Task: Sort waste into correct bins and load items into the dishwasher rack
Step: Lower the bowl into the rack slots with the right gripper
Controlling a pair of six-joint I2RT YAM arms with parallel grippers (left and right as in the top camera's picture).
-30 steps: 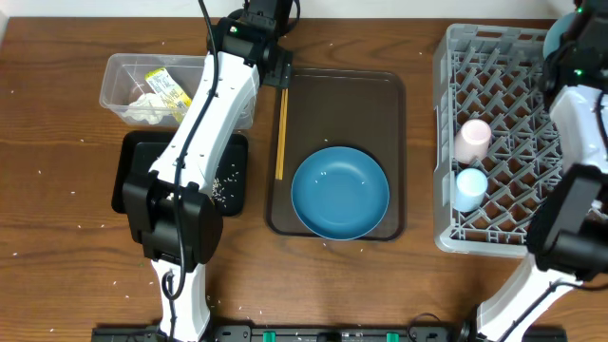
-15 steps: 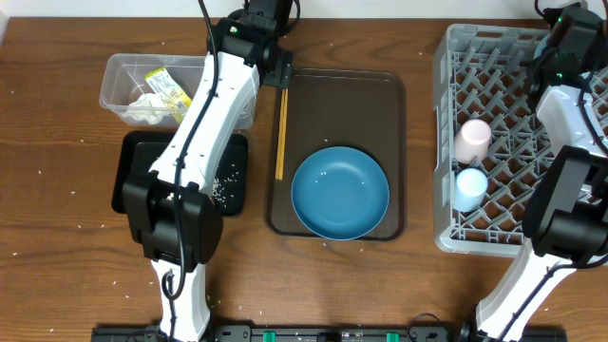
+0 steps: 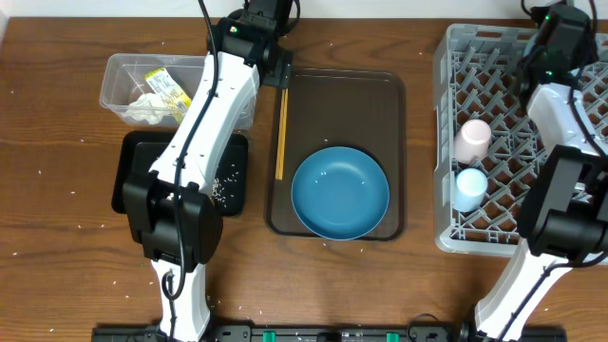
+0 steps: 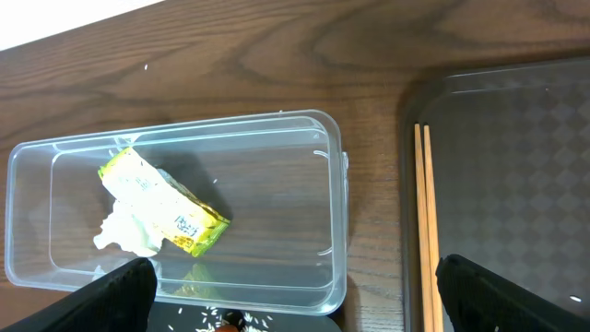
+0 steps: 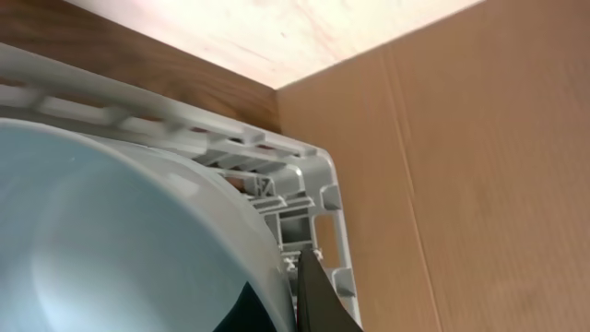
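Small light-blue bowl [image 5: 111,240] hangs over the far corner of the dishwasher rack [image 5: 318,189], its rim pinched between the nearly closed fingers of the right gripper [image 5: 281,300]. The arm should lower it level, inside the rack wall, before letting go.

Dark wooden table [image 3: 57,237]; beyond it, perhaps a cardboard panel [image 5: 461,138].

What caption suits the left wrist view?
Clear tub holding yellow-green wrapper and tissue, beside chopsticks on the brown tray.
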